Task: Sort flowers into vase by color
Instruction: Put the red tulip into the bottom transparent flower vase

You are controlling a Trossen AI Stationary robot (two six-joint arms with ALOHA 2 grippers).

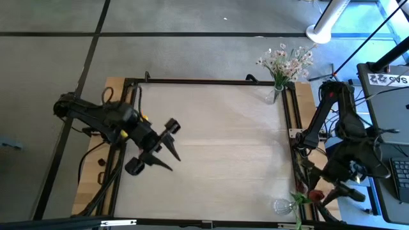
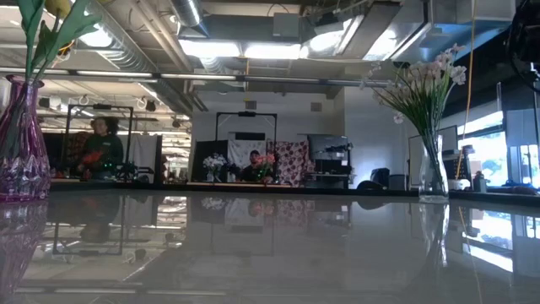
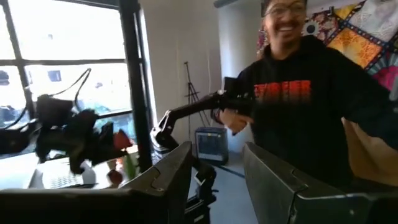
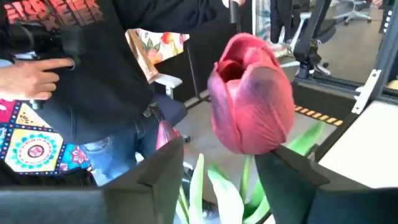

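Note:
A dark red tulip [image 4: 252,99] with green stem and leaves stands just ahead of my right gripper [image 4: 217,180], which is open, one finger on each side of the stem. In the high view this gripper [image 1: 317,199] is off the table's near right corner, beside the tulip [image 1: 314,193] and a glass vase [image 1: 281,206]. A spray of white-pink blossoms [image 1: 285,61] stands in a clear vase [image 1: 275,96] at the far right corner. In the low view a purple vase [image 2: 17,143] holds green leaves and a yellow bloom [image 2: 57,7]. My left gripper [image 1: 176,164] hovers open over the table's left part.
A black frame rail [image 1: 211,81] runs around the pale tabletop [image 1: 223,147]. A person in a dark hoodie [image 3: 298,93] stands beyond the table's near side, close to the right arm. Desks with a keyboard [image 1: 399,172] and cables crowd the right.

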